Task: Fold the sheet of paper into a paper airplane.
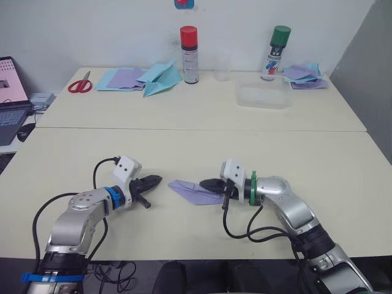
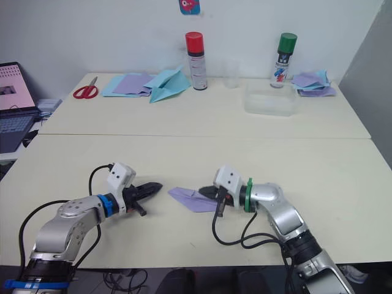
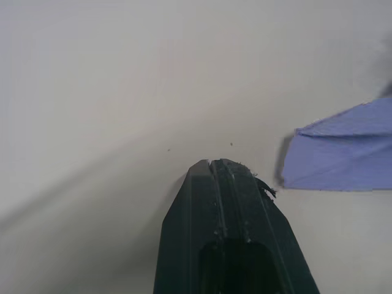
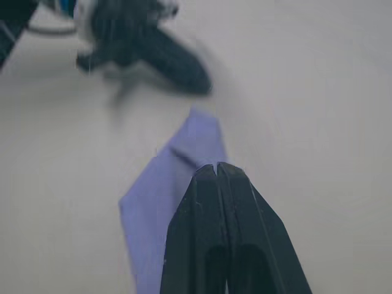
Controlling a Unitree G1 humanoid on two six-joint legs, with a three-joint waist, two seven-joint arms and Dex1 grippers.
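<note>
you have one sheet of paper (image 1: 195,192) flat on the table (image 1: 257,147), its point just beyond your left hand (image 1: 154,181), fingers pressed together, holding nothing. your right hand (image 1: 206,184), also closed, rests over the sheet's other end.

You've got two cream tables (image 1: 184,147) pushed together against a white wall (image 1: 122,30), laptop (image 1: 11,98) far left.

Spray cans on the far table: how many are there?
2. The red-capped can stands near the middle of the far edge, beside the blue paper plane. The green-capped can stands further right, behind the clear plastic box.
</note>
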